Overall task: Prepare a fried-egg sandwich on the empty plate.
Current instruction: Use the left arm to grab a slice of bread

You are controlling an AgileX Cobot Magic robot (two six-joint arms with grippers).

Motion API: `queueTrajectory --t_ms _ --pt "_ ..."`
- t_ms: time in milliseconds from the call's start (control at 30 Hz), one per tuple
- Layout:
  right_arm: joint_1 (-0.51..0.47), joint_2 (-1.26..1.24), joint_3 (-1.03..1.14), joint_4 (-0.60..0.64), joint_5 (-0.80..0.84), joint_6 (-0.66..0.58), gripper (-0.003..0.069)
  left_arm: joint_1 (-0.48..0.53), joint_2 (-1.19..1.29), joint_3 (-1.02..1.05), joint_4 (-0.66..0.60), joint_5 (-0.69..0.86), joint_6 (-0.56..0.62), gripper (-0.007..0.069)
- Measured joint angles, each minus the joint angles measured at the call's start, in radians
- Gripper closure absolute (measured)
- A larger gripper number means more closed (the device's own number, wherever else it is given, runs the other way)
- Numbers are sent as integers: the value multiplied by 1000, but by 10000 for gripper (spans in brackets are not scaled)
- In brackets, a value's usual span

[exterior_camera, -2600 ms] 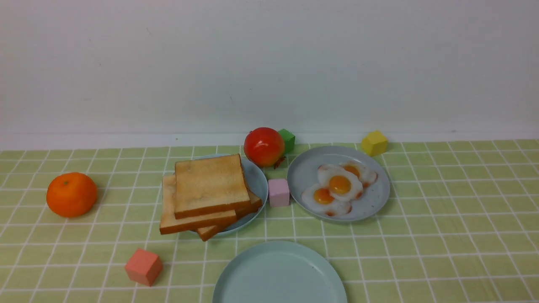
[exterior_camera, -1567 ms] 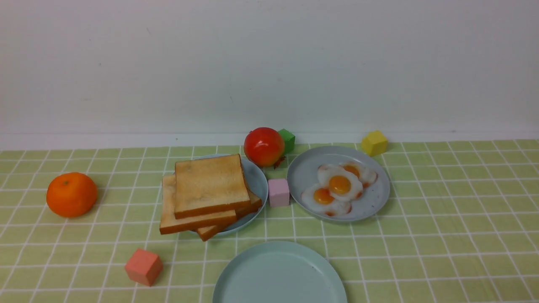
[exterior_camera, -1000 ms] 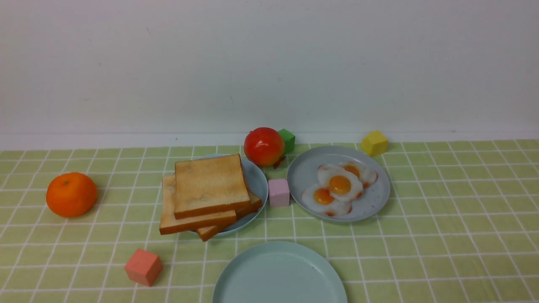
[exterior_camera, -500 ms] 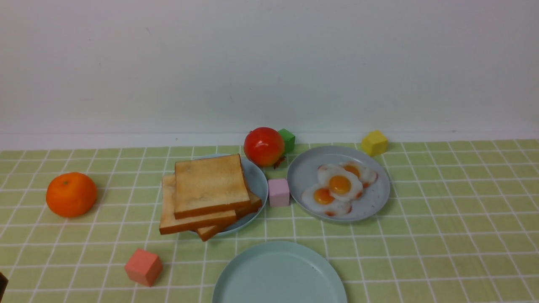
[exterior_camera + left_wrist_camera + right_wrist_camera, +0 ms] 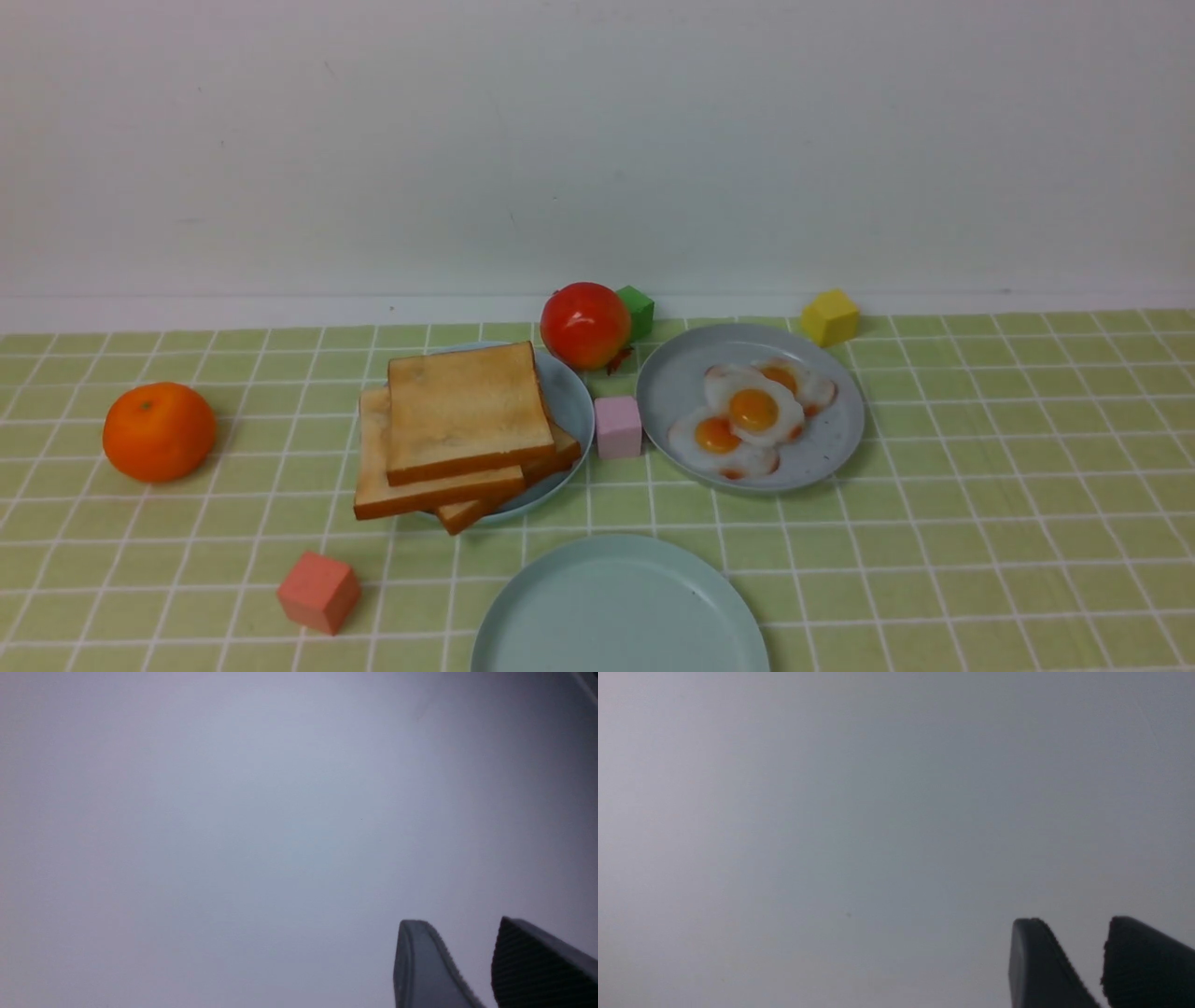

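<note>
1. The sandwich was still unmade: the pale mint plate lay bare on the bench, near its edge on the robot's side, so the step in hand looked like the very start, ahead of any pick.
2. The left tool had its two fingers parted by a modest gap, with nothing between them. The right tool stood much the same, fingers apart and holding nothing. Both wrist views showed only a plain pale surface beyond the fingers.
3. The toast slices were piled on a blue-grey plate, left of centre. The top slice lay across two others, the lower left slice and the lower right slice.
4. The fried eggs shared a grey plate, right of centre, with the uppermost egg overlapping its two neighbours.
5. The next move probably called for the left tool to go out over the toast, open wider if needed, pinch the top slice by an edge and lay it flat on the mint plate. One egg would follow, then a second slice. A deep pinch risked dragging the slices underneath.
</note>
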Motion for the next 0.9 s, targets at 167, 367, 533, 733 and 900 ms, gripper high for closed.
queueTrajectory --t_ms 167,367,533,733,900 --pt "0 188 -97 -101 168 -1 421 0 223 -253 -40 501 69 386" --pt "0 348 -54 -123 293 0 421 0 495 -299 -30 911 126 386" --pt "0 469 -16 111 459 -51 421 0 744 -291 -116 980 138 386" --pt "0 560 -14 416 584 -375 421 0 1026 -381 -242 1012 232 386" --pt "0 566 -14 614 580 -638 421 0 1221 -530 -271 1035 339 384"
